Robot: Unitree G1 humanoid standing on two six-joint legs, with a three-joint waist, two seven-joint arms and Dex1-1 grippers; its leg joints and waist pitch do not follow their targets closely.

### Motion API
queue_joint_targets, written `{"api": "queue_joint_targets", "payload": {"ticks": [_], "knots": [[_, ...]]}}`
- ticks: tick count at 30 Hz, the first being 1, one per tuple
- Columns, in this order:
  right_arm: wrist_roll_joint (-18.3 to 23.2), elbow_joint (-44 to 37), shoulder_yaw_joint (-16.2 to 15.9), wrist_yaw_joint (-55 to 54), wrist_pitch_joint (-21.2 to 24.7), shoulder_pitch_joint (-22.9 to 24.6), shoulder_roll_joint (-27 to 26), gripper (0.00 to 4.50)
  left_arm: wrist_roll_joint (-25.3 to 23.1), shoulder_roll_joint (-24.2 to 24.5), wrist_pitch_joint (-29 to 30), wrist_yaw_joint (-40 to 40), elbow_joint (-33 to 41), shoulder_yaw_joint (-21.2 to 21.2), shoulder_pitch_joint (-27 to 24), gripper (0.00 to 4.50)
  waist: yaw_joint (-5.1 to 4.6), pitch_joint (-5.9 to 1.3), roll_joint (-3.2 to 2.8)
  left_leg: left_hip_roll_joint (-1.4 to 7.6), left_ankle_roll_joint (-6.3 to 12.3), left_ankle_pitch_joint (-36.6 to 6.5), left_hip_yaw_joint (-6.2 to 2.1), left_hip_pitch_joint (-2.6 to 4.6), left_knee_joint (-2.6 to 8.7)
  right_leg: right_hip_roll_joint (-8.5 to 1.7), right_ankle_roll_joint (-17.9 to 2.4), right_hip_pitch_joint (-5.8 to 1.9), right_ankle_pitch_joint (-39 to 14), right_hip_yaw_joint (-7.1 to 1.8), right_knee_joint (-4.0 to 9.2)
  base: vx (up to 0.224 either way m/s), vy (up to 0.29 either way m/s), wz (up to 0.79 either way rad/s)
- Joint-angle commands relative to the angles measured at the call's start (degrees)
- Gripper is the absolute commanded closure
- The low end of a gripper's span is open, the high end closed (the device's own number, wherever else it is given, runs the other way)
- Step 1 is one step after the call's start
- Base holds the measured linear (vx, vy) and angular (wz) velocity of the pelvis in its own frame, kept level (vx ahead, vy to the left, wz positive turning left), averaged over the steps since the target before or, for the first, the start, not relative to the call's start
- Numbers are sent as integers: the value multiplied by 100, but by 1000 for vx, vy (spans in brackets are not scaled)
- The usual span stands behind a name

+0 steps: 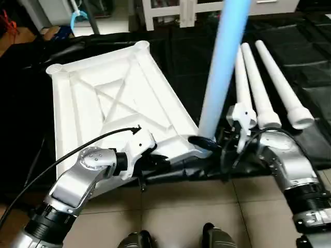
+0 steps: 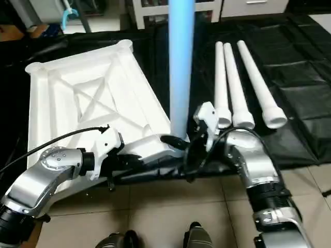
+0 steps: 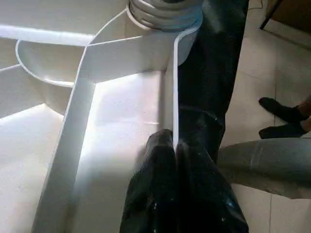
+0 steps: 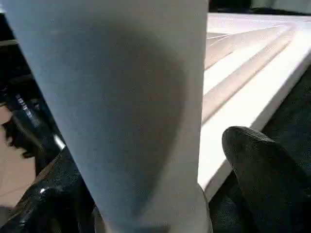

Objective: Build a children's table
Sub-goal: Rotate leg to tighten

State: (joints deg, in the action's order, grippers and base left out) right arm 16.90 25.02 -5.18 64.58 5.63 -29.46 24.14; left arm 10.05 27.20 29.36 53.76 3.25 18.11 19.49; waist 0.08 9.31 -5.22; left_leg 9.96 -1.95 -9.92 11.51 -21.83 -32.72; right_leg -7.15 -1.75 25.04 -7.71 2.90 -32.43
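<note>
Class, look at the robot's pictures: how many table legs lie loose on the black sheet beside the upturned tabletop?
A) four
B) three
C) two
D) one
B: three white legs lie side by side on the black sheet next to the tabletop, while a fourth leg stands upright in a near corner socket.

Both head cameras are looking forward and down over the tabletop point(image 1: 114, 98); each wrist camera is sitting close, looking along its fingers, both sharing the upright leg point(image 2: 181, 67) at its corner socket
</note>
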Motion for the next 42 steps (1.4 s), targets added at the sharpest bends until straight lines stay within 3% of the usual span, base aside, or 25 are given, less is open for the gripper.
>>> {"api": "queue_joint_targets", "payload": {"ticks": [1, 6, 8, 18, 25, 29, 32, 33, 36, 38, 40, 41, 42], "knots": [[-36, 136, -41, 77, 61, -74, 134, 58, -39, 208, 197, 219, -106, 162, -147, 450, 35, -501, 116, 227, 631, -1399, -64, 118, 375, -89, -1276, -282, -1814, -149, 322, 0, 0, 0], [-88, 194, -76, 133, 4, -81, 143, 73, -20, 217, 223, 249, -78, 211, -160, 450, 43, -503, 120, 223, 730, -1209, -64, 95, 338, -64, -1335, -274, -1698, -170, 282, 0, 0, 0], [-105, 190, -126, 296, 27, -53, 181, 93, -20, 202, 248, 280, -44, 231, -180, 450, 39, -518, 123, 218, 753, -1153, -80, 63, 332, -62, -1343, -309, -1654, -157, 258, 0, 0, 0], [-251, 356, -218, 377, -63, -4, 260, 177, 23, 228, 289, 296, -14, 296, -194, 450, 35, -524, 124, 219, 615, -1421, -101, 63, 334, -59, -1238, -310, -1955, -156, 278, 0, 0, 0], [-268, 480, -115, 76, -47, 21, 117, 189, 37, 186, 339, 258, -9, 291, -195, 450, 28, -544, 138, 212, 593, -1452, -102, 57, 334, -53, -1282, -322, -1816, -150, 270, 0, 0, 0], [-442, 711, -12, -704, 86, -40, -111, 189, -9, -3, 450, -77, -94, 197, -138, 450, -2, -501, 147, 206, 466, -1746, -119, 55, 366, -54, -1153, -305, -2240, -144, 310, 0, 0, 0], [-530, 793, -8, -987, 114, -52, -187, 189, -47, -83, 482, -207, -142, 169, -103, 450, -50, -468, 146, 196, 254, -2179, -144, 81, 393, -52, -946, -271, -2816, -125, 365, 0, 0, 0], [-551, 877, 159, -1970, 541, -66, -586, 189, -198, -532, 658, -902, -366, 17, 37, 450, -85, -420, 163, 191, 184, -2343, -143, 84, 403, -42, -847, -234, -3060, -132, 398, 0, 0, 0], [-641, 937, 212, -2533, 662, -90, -807, 189, -253, -734, 734, -1201, -450, -38, 79, 450, -123, -400, 147, 165, -4, -2756, -193, 129, 419, -40, -505, -183, -3710, -81, 480, -39, 5, -4], [-897, 1050, 161, -3229, 599, -107, -1076, 190, -311, -1273, 843, -1984, -678, -294, 172, 450, -164, -367, 133, 157, -79, -3052, -227, 118, 437, -34, -339, -183, -3946, -17, 526, -56, 12, -10], [-1129, 1246, 42, -3911, 410, -150, -1471, 190, -464, -1806, 680, -2856, -1011, -561, 368, 450, -206, -340, 101, 146, -112, -3486, -285, 175, 462, -4, -97, -185, -4140, 128, 634, -61, 27, -13], [-1129, 1246, 42, -3911, 410, -150, -1471, 190, -464, -1806, 680, -2856, -1011, -561, 368, 450, -223, -317, 82, 155, -108, -3644, -291, 189, 490, 11, -36, -192, -4162, 188, 682, -62, 40, -11], [-1153, 1305, -40, -4102, 344, -193, -1727, 190, -547, -1973, 589, -3117, -1149, -621, 504, 450, -265, -272, 46, 192, -115, -4116, -333, 241, 579, 73, 87, -243, -4086, 363, 750, -54, 33, -7]]}}
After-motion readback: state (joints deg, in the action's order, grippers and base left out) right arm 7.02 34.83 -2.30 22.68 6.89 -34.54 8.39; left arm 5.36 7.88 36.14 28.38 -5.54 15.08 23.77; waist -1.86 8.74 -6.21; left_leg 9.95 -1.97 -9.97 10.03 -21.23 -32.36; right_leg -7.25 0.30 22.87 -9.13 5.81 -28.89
